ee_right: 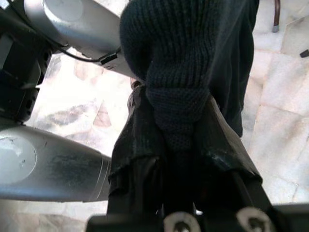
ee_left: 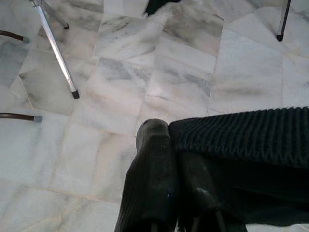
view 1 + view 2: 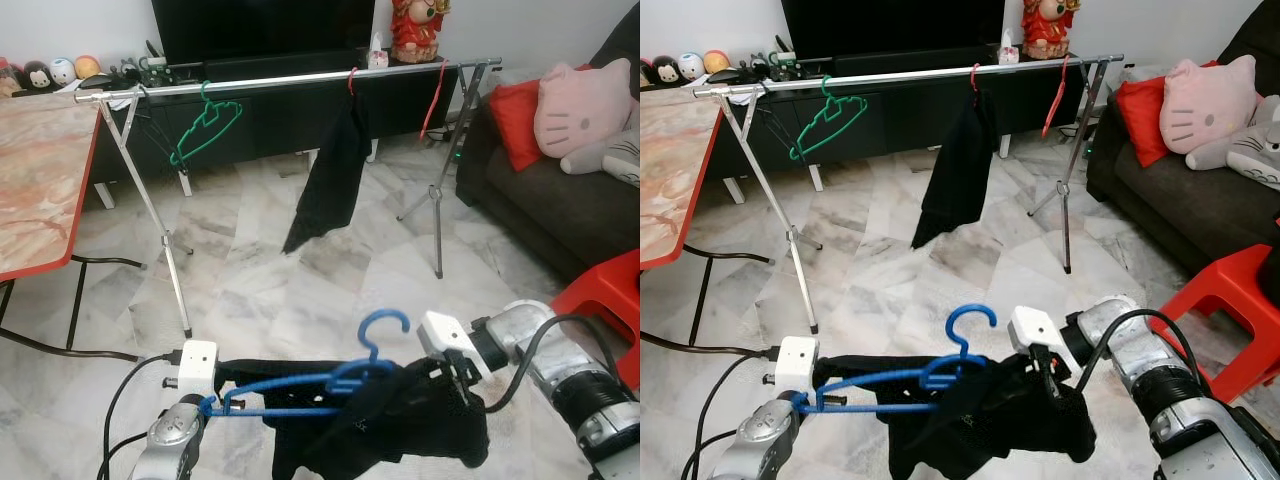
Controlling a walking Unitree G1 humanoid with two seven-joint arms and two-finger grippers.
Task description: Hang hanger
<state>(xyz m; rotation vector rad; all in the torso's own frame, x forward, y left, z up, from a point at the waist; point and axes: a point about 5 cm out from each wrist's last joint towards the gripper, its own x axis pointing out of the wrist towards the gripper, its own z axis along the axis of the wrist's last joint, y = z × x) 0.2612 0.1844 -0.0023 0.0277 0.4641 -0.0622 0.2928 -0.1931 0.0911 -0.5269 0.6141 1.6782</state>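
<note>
From the left eye view we see a blue hanger [image 3: 320,385] held low in front of us, its hook curling up, with a black knit garment [image 3: 400,420] draped over it. Our left gripper [image 3: 235,400] is at the hanger's left end and our right gripper [image 3: 455,385] is pushed into the garment at the right. Well beyond, a silver clothes rail [image 3: 290,82] on folding legs stands on the marble floor [image 3: 260,280]; on it hang a green hanger [image 3: 205,128], a black garment on a red hanger [image 3: 335,170] and a bare red hanger [image 3: 435,98]. A red-edged table [image 3: 35,180] is at the left, a dark sofa [image 3: 560,210] with a red cushion [image 3: 515,120] and a pink cat plush [image 3: 580,105] at the right, and a red stool [image 3: 605,300] nearer us.

The right eye view gives the same scene; a black TV cabinet [image 3: 900,100] stands behind the rail.

In the left wrist view our two black fingers [image 2: 152,179] lie together, the ribbed edge of the black garment just beside them; whether they pinch it or the hanger we cannot tell.

In the right wrist view our fingers [image 1: 140,154] are clamped on a bunched fold of the knit garment, with the left arm [image 1: 48,164] just behind.
</note>
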